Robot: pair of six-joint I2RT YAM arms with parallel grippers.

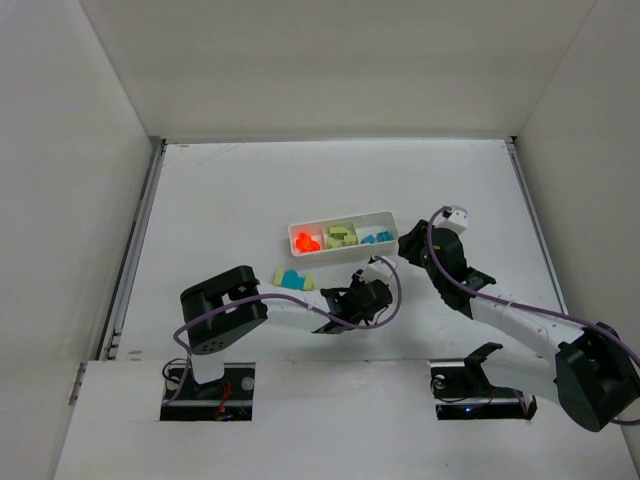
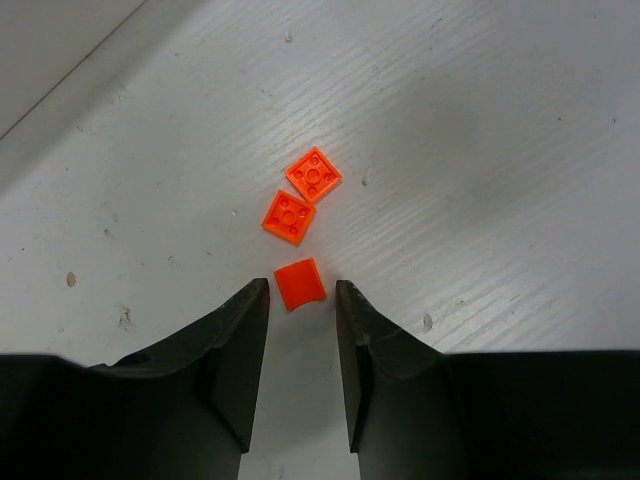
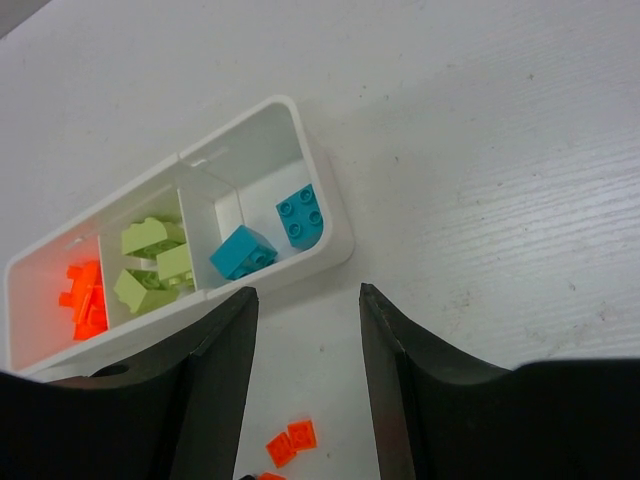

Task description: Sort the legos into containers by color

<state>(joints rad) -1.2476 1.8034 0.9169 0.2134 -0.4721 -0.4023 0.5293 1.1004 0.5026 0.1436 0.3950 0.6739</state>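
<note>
Left gripper point(image 2: 302, 298): jaws narrow with a gap. One orange-red brick point(image 2: 300, 283) lies on the table point(image 2: 480, 150) at the fingertips, not clamped. Two more orange bricks point(image 2: 302, 195) lie at 12 o'clock from it.

Right gripper point(image 3: 305, 300): jaws moderately wide, empty, over the 3 o'clock end of the tray point(image 3: 325, 185).

Tray compartments hold orange legos point(image 3: 85, 300), green legos point(image 3: 150, 260) and cyan legos point(image 3: 243, 252).

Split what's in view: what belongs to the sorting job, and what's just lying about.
Job in hand:
white tray, with orange bricks, green bricks and blue bricks in it;
three loose orange pieces at the left gripper;
loose blue brick and loose yellow-green bricks on the table;
right gripper.

Lying about:
nothing loose, only the arms' purple cables.
</note>
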